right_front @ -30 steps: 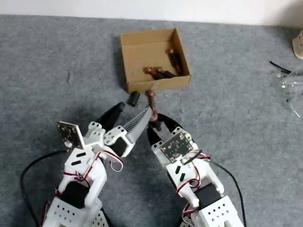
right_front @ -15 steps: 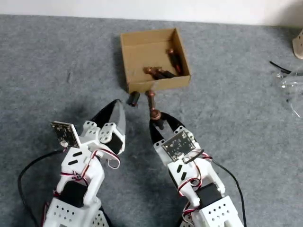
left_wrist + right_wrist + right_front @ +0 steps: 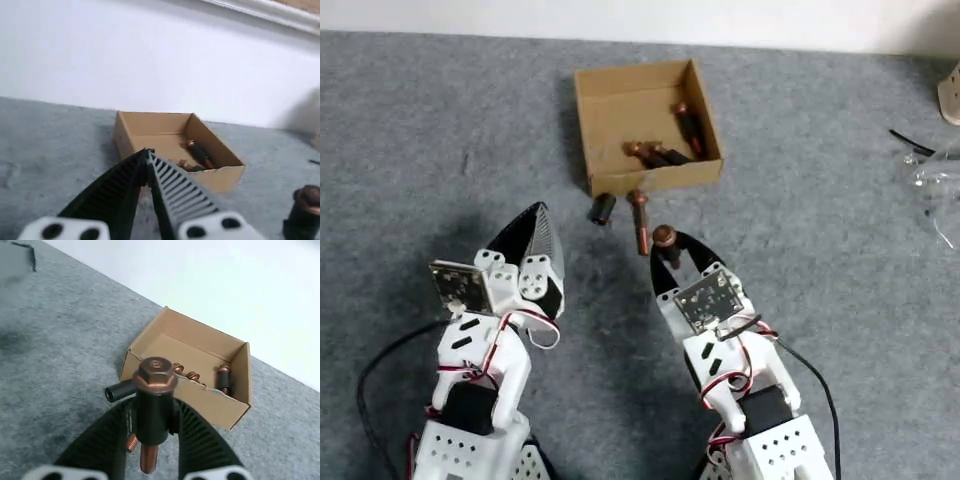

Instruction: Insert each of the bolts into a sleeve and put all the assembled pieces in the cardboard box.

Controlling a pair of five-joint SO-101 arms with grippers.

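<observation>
Left fingers (image 3: pixel 545 240) withdrew, pressed together; right fingers (image 3: pixel 100 437) pinch black cylindrical sleeve (image 3: pixel 152 415) whose copper hex-head bolt (image 3: pixel 155 374) could slip out if tilted.

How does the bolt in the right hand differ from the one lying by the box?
Held bolt stands upright in the right hand, wearing a black sleeve; loose bolt lies flat on the carpet, bare. Both are copper and outside the box.

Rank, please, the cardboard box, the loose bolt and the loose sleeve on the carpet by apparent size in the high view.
1. cardboard box, by far the largest.
2. loose bolt, longer than the sleeve.
3. loose sleeve, the smallest.
</observation>
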